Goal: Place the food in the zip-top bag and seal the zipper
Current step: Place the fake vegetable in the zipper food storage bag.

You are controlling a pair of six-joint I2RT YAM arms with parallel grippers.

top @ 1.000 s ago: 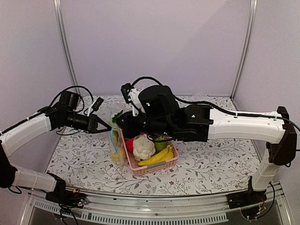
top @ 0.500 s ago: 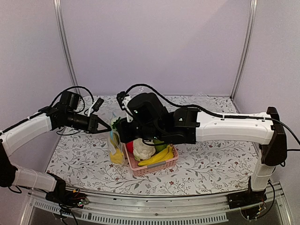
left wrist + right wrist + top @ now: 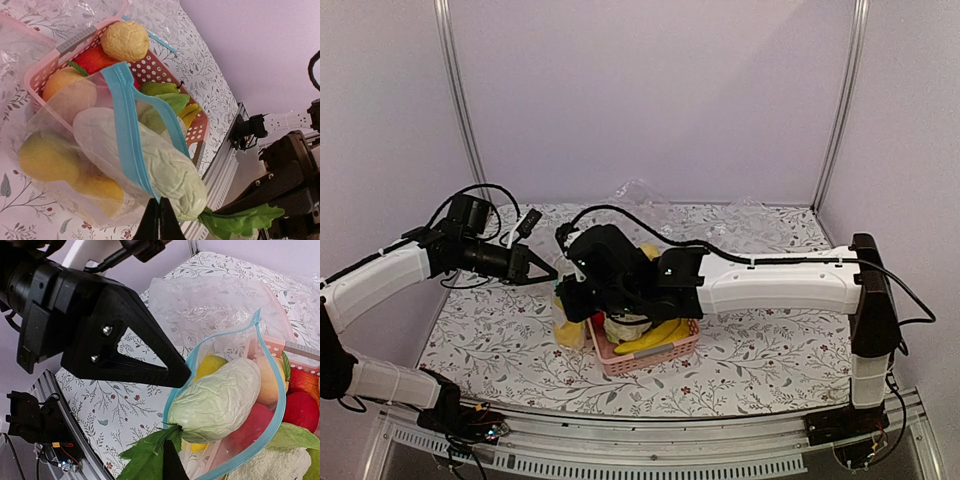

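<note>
Zip-top bag (image 3: 65, 130) with 1 white piece (image 3: 150, 165)

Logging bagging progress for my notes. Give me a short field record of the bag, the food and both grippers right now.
zip-top bag: beside pink basket, mouth open
zipper: unsealed, pinched by shut left gripper
white oblong piece: body in bag mouth, leaves outside
right gripper: shut on those leaves
yellow lemon-like fruit: inside bag
</note>
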